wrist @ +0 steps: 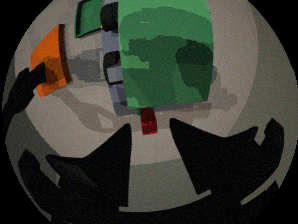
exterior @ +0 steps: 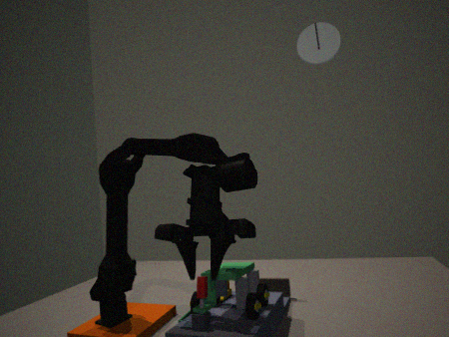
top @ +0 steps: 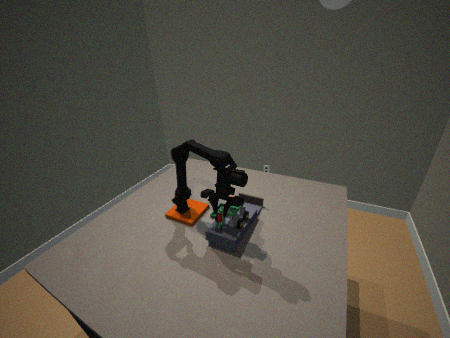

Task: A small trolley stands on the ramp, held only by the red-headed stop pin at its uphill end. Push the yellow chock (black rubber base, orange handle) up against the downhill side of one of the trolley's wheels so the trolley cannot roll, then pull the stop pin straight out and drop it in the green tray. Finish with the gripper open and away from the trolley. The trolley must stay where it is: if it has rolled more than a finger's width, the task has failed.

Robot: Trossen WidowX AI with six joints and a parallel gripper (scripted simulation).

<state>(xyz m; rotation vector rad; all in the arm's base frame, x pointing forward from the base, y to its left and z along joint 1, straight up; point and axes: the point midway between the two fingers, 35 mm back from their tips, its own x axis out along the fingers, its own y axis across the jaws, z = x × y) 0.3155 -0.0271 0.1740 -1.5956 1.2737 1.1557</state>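
Arm: black six-joint arm [exterior: 116,209] rises from an orange base plate [exterior: 155,313], elbow bent, wrist pointing straight down.
Gripper: black parallel-jaw gripper [exterior: 203,273] part open, holding nothing, fingertips either side of and just above the pin.
Pin: red-headed stop pin [exterior: 202,287] upright at the green-topped trolley's [exterior: 234,269] end.
Ramp: grey ramp [exterior: 271,309] under the trolley.

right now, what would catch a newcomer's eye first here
The black arm arches up from its orange base plate and hangs its claw half open and holding nothing, just off the end of the trolley's green top. Just below the fingertips stands the red-headed stop pin, at the trolley's end.
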